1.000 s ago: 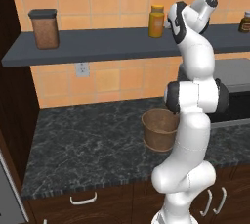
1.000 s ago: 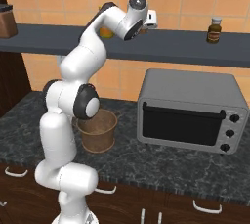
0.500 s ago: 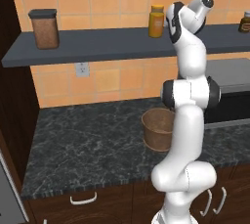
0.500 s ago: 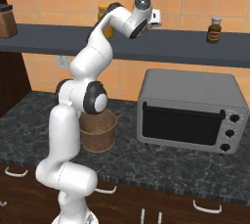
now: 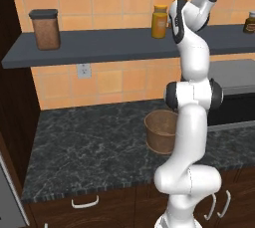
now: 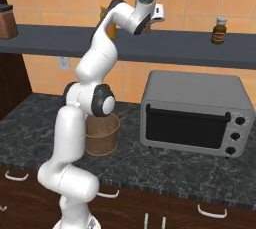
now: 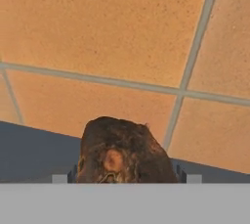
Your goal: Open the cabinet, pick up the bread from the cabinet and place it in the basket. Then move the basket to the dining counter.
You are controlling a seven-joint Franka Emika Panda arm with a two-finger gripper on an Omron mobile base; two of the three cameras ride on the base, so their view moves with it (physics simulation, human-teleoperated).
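The bread [image 7: 122, 152] sits clamped between the jaws, raised by the shelf [image 7: 34, 154], with the basket [image 5: 160, 131] on the worktop [image 5: 89, 142] far below them.

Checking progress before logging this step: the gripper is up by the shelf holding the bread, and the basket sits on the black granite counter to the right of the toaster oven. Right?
One slip: the basket stands left of the toaster oven, as the right base view shows. The gripper does hold the bread, up by the shelf.
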